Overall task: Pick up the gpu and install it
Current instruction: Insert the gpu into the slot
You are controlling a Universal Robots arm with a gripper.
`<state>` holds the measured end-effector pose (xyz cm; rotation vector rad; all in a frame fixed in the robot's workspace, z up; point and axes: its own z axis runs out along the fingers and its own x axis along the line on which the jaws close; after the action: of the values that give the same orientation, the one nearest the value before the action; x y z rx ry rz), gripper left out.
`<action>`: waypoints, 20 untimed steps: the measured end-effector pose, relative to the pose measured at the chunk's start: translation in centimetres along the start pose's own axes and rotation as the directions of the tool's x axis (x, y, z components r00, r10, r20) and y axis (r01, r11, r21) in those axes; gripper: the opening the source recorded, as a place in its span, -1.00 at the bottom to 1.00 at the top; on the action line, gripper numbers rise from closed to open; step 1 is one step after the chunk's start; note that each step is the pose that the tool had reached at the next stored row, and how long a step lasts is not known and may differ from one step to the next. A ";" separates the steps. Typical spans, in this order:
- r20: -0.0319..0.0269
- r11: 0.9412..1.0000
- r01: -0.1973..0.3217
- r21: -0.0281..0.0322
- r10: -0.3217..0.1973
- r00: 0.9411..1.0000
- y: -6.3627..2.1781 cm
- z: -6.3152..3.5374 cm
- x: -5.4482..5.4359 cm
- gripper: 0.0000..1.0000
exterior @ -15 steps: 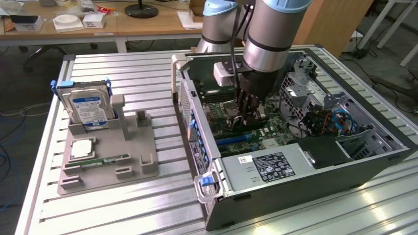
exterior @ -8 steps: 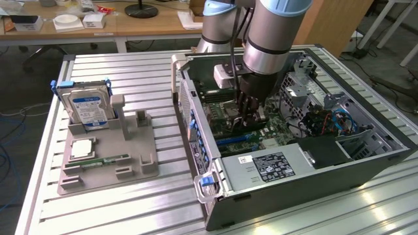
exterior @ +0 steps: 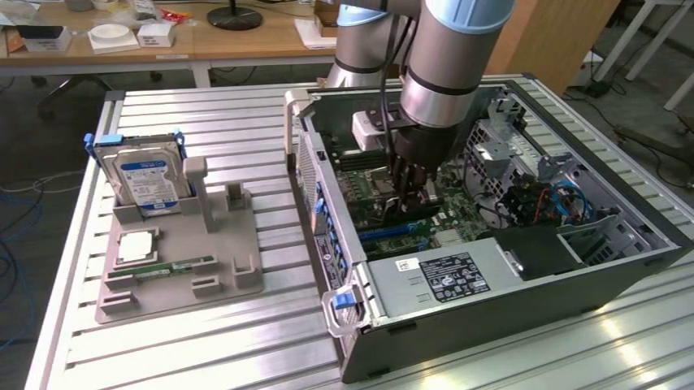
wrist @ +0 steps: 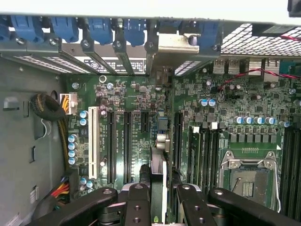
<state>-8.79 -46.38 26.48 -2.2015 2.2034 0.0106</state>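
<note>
gpu (wrist: 159,181): one, inside the open computer case (exterior: 521,325), standing on edge over the motherboard (wrist: 141,94) and running along the expansion slots. I cannot tell whether its lower edge has entered a slot.
gripper (exterior: 414,199): one, reaching down into the case with its fingers (wrist: 136,202) clamped on either side of the card's upper edge.
risk, case: the rear wall and its blue slot latches (wrist: 101,28) lie just ahead of the card. If the bracket end misses its opening, it would likely jam there.
risk, motherboard: the slots lie side by side, so a slight sideways offset could press the card's edge onto capacitors or into the neighbouring slot.
risk, tilt: the grip is only on the top edge. If the card leans, one end could seat while the other rides high.
risk, cables: the black sleeved bundle (wrist: 47,106) lies well apart from the card, so it is probably no threat.
count, table (exterior: 217,122): one.
count, case: one.
count, grey holder tray (exterior: 174,284): one.
count, hard drive (exterior: 146,179): one, upright in the tray.
count, expansion slots: three long black (wrist: 112,146), one white (wrist: 92,141), one short black.
count, blue latches: at least five.
count, CPU socket (wrist: 248,176): one, empty.
count, square silver chip (exterior: 139,244): one.
count, RAM stick (exterior: 162,268): one, on its long edge in the tray.
</note>
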 end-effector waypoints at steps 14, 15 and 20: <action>0.000 1.000 0.000 0.000 0.000 1.000 0.36 0.83 0.0 -0.47; 0.000 1.000 0.000 0.000 0.000 1.000 0.37 0.91 0.0 -0.47; 0.000 1.000 0.000 0.000 0.000 1.000 0.39 1.46 0.0 -0.47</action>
<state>-9.16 -46.38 25.01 -2.2015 2.2034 0.0105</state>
